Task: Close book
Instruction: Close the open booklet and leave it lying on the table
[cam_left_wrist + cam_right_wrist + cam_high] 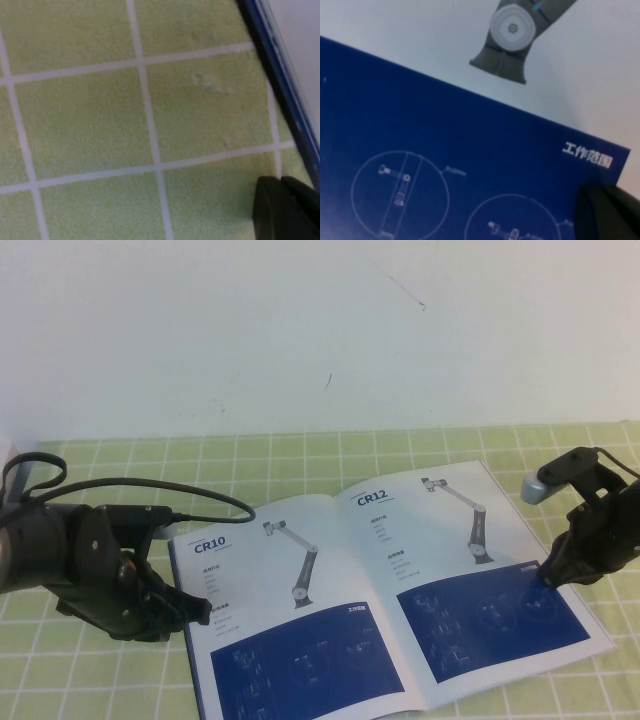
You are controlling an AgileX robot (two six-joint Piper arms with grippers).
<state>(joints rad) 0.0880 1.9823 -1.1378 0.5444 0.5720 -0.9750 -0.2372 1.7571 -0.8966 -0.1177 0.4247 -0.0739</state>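
Whether the jaws are open or closed cannot be told for either gripper; only dark tips show.

A booklet (pixel 380 590) lies open and flat on the tabletop (pixel 300 455), which is covered in pale green with a white grid. It sits toward the front edge, from the middle across to the right, and its front left corner is cut off by the high view's bottom edge. The long axis of the open spread runs left to right and is slightly turned, so the right end lies further back than the left. The spine runs from back to front, leaning right toward the front. The page headings are toward the back edge, so the print reads upright from the robot's side.

The left page is headed "CR10" and the right page "CR12". Each is white with a picture of a grey robot arm, small lines of text, and a deep blue panel of white circular diagrams across its front half.

The left gripper (pixel 195 612) is low over the front left of the tabletop, its tip at the left page's outer edge; contact cannot be told. A black cable (pixel 200 495) loops behind it.

The right gripper (pixel 549 578) is near the tabletop's right edge, its tip down on the right page's blue panel, close to the page's outer edge.
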